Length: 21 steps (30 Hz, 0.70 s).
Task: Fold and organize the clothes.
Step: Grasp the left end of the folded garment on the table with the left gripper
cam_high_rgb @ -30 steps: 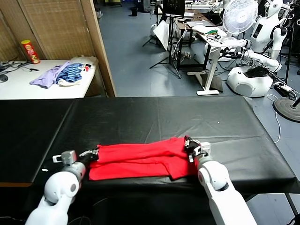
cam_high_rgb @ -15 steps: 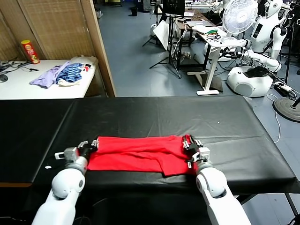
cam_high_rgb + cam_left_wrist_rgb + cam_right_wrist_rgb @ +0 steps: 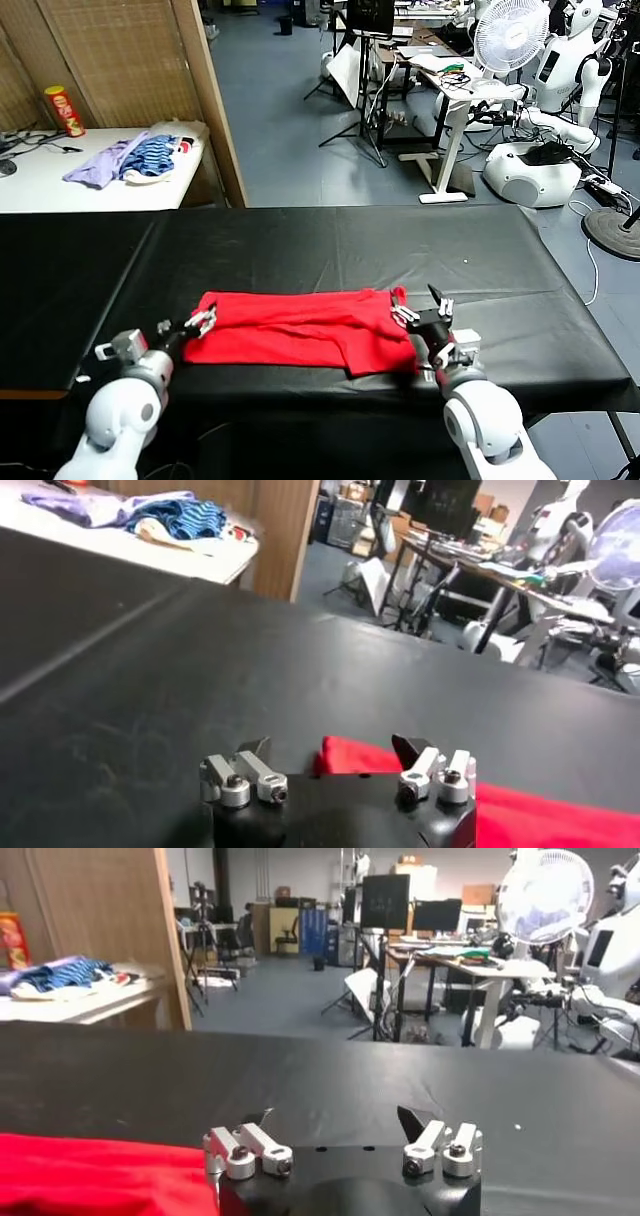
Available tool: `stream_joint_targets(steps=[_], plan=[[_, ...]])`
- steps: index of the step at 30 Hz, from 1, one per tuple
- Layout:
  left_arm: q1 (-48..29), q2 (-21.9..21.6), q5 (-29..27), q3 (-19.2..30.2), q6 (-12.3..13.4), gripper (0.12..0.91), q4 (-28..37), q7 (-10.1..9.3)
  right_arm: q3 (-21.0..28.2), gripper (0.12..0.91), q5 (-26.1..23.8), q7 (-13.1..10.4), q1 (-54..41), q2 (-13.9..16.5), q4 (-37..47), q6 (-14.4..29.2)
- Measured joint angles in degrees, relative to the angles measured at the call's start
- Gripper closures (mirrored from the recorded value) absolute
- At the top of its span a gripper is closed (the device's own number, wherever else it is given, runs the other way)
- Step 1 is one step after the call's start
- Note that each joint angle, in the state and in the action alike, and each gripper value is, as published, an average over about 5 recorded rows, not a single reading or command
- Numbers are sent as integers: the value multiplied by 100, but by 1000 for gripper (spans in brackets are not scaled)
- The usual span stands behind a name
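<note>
Both pincers have just let go. The left gripper and right gripper stand spread wide and drawn back off the ends of the bright red cotton T-shirt, which a second ago they pinched. Shirt lies as a long, flat folded band near the front edge of the black, faintly creased table cover. Soft cloth, slight ridges. Judged: this fold is laid; another fold likely follows.

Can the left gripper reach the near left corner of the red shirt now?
Probably yes. The left gripper is open and sits right at the left end of the shirt, which lies flat on the black table. Nothing stands between them.
</note>
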<state>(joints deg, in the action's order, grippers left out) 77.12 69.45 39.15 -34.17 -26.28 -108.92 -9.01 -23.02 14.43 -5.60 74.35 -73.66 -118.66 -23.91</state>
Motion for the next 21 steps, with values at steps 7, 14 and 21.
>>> stream_joint_targets(steps=[7, 14, 21], plan=[[249, 267, -459, 83, 210, 466, 9, 162, 2, 227, -276, 27, 70, -2, -72, 123], [235, 441, -1108, 161, 272, 829, -69, 165, -19, 227, -477, -34, 102, -41, -160, 58], [243, 105, -2800, 3, 677, 856, 116, 229, -205, 227, -578, -170, 240, -133, -414, -409]])
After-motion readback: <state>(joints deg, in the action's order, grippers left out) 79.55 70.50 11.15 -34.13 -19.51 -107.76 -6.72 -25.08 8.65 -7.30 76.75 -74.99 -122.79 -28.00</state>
